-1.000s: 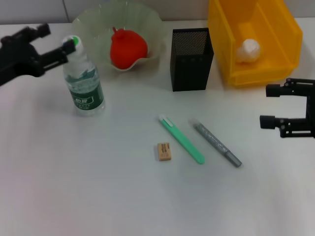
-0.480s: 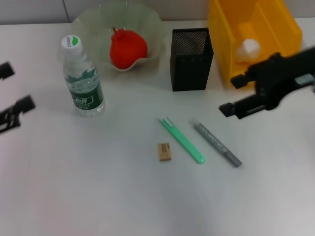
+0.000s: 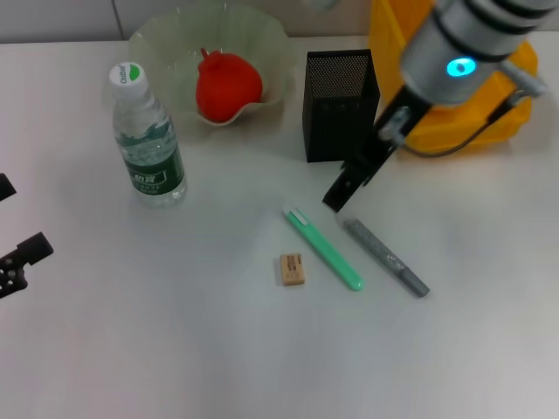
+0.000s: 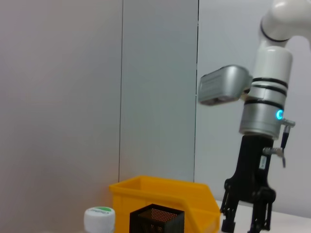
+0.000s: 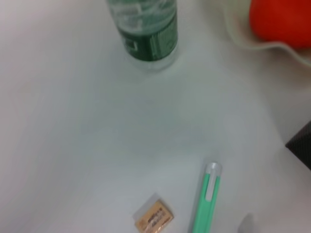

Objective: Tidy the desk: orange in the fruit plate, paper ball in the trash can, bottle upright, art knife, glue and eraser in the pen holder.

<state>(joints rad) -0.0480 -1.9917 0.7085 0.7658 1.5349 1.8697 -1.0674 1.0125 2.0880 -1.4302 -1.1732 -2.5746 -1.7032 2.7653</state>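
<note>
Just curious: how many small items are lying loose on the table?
3: the eraser, the green art knife beside it, and the grey glue pen near the right gripper.

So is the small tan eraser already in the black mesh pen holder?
No, the small tan eraser lies on the white desk, apart from the black mesh pen holder.

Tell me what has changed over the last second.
The left gripper moved away from the bottle cap and drew back to the table's left edge. The right gripper swung in from the right edge and now hangs open above the glue and knife. Bottle, orange, eraser, holder and bin stayed put.
</note>
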